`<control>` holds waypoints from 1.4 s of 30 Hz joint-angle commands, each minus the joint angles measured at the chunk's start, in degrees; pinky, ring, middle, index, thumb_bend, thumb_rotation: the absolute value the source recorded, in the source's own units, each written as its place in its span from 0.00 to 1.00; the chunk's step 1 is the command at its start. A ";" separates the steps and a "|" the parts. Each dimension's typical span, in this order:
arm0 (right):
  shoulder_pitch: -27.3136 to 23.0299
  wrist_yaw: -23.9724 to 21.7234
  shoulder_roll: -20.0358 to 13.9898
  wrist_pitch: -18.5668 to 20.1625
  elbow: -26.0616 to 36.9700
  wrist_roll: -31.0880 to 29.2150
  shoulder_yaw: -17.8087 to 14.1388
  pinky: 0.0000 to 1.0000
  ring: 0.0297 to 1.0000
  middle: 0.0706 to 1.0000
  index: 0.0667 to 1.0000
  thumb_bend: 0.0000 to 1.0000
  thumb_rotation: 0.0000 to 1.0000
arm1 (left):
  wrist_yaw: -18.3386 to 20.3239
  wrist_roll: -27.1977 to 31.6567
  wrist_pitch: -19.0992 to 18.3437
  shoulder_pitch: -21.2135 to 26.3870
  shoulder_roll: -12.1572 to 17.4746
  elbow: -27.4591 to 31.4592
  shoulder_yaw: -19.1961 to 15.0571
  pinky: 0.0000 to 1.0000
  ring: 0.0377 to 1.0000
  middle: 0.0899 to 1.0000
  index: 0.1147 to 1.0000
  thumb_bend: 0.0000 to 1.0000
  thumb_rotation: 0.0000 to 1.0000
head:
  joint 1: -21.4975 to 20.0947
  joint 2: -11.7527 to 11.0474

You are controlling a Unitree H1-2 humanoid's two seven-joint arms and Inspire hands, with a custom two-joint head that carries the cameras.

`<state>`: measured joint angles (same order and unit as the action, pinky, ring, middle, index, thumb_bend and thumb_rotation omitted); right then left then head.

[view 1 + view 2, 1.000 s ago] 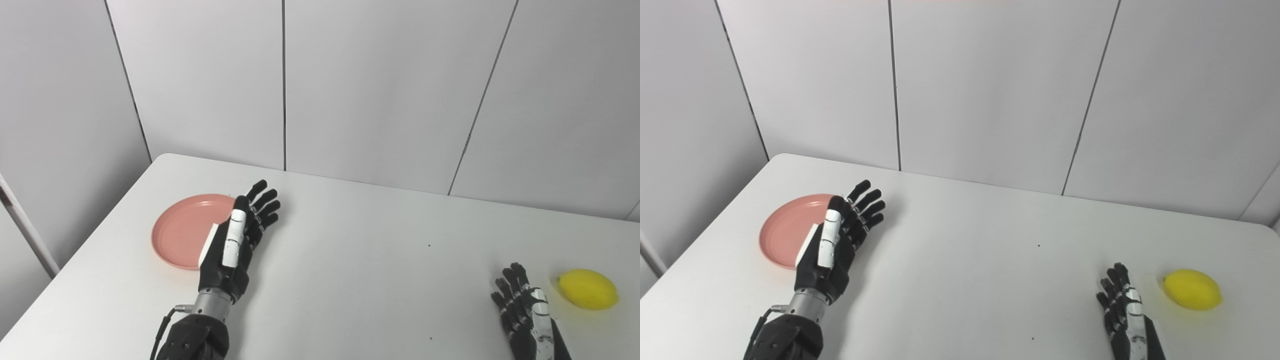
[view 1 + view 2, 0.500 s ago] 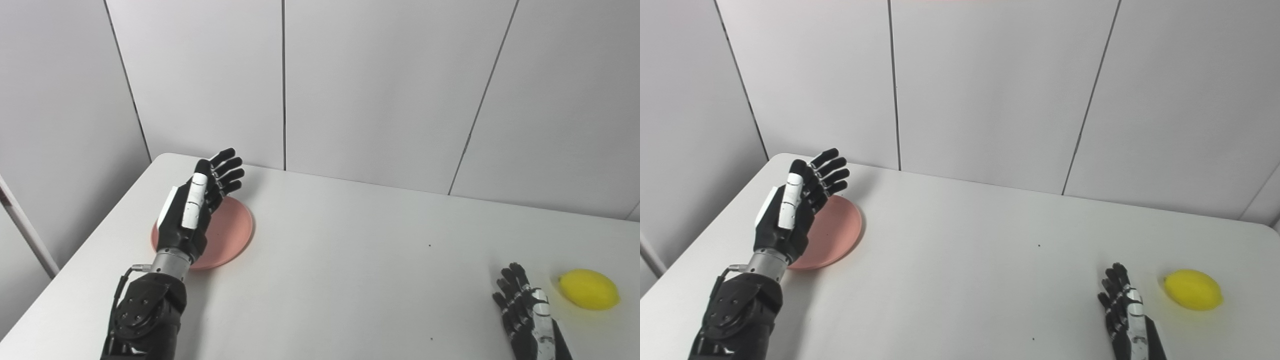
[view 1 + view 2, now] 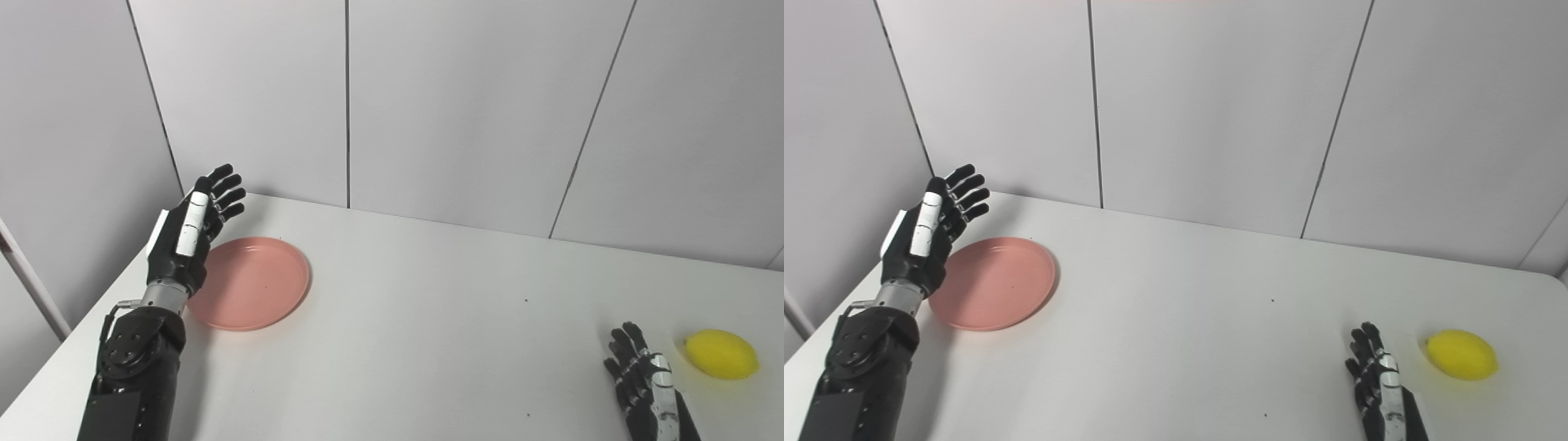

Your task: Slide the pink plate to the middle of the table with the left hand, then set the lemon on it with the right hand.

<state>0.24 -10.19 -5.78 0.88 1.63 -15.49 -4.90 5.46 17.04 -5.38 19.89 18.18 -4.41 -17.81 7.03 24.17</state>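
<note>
The pink plate [image 3: 251, 283] lies flat on the white table [image 3: 429, 318] at the far left. My left hand [image 3: 190, 229] is raised just left of the plate's far-left rim, palm on edge, fingers spread and open, holding nothing. Whether it touches the rim is unclear. The yellow lemon [image 3: 721, 354] rests near the table's right edge. My right hand [image 3: 643, 383] lies open on the table a short way left of the lemon, apart from it, its wrist cut off by the bottom edge.
Grey wall panels [image 3: 465, 104] stand right behind the table's far edge. The table's left edge [image 3: 79, 324] runs close beside my left arm. A slanted white bar [image 3: 33, 282] stands off the table at the left.
My left hand has swung from the plate's right side, over the plate, to its far-left side. Plate, lemon and right hand have stayed put.
</note>
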 commanded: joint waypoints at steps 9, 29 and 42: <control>3.31 -0.77 1.72 -0.16 -4.09 -0.72 0.83 1.00 1.00 0.96 0.97 0.72 1.00 | 0.05 2.60 3.77 6.26 3.56 -7.61 -4.08 0.76 0.78 0.77 0.77 0.89 0.80 | -0.05 -0.05; 3.23 -1.01 1.87 -0.41 -4.28 -0.73 0.92 1.00 1.00 0.96 0.97 0.71 1.00 | 1.25 1.99 15.29 10.49 6.45 -32.00 -5.30 0.81 0.82 0.81 0.86 0.92 0.82 | -0.49 0.14; 3.37 -0.71 2.02 0.33 -3.80 -0.69 0.97 1.00 1.00 0.96 0.97 0.71 1.00 | 0.87 1.22 21.90 12.59 7.04 -44.07 -4.25 0.82 0.81 0.79 0.85 0.90 0.83 | -0.65 0.33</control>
<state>0.17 -10.60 -5.70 0.81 1.46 -15.49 -4.88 6.09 18.40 15.70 30.42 23.66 -48.54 -22.40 6.33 24.43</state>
